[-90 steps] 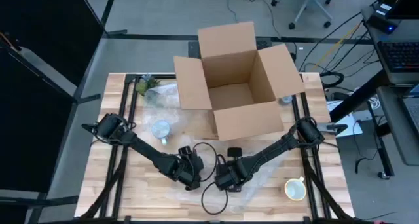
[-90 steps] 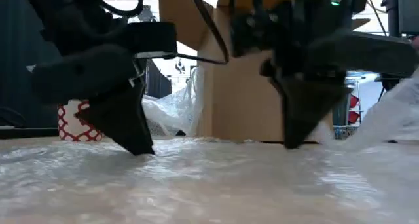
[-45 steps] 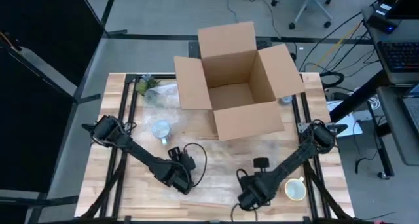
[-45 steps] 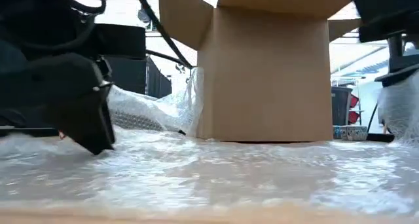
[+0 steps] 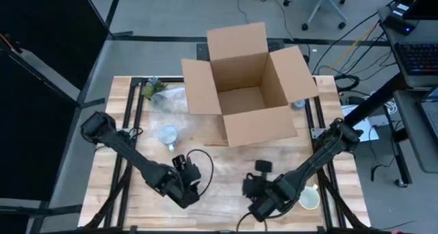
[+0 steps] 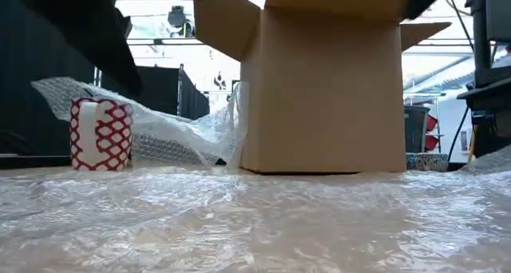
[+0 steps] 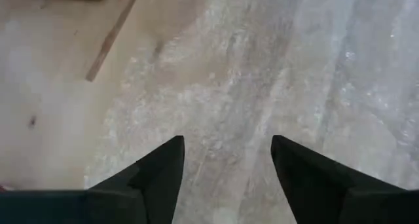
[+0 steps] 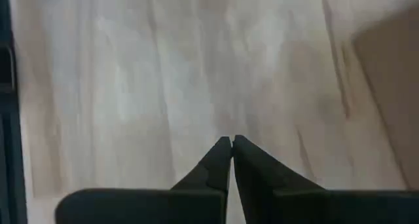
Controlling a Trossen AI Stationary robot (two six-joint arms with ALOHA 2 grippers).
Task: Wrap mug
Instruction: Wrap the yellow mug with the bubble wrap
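Both arms have lifted out of the low view, uncovering the red-patterned mug [image 6: 101,134]; left gripper [image 7: 226,145] wide, right gripper [image 8: 232,143] closed over hard-to-see bubble wrap [image 6: 255,217].

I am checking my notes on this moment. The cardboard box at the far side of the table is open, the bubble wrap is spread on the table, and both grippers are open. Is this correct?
Not quite. Only the left gripper is open; the right gripper is shut, as the right wrist view shows its fingertips pressed together. The cardboard box is open and the bubble wrap is spread on the table.
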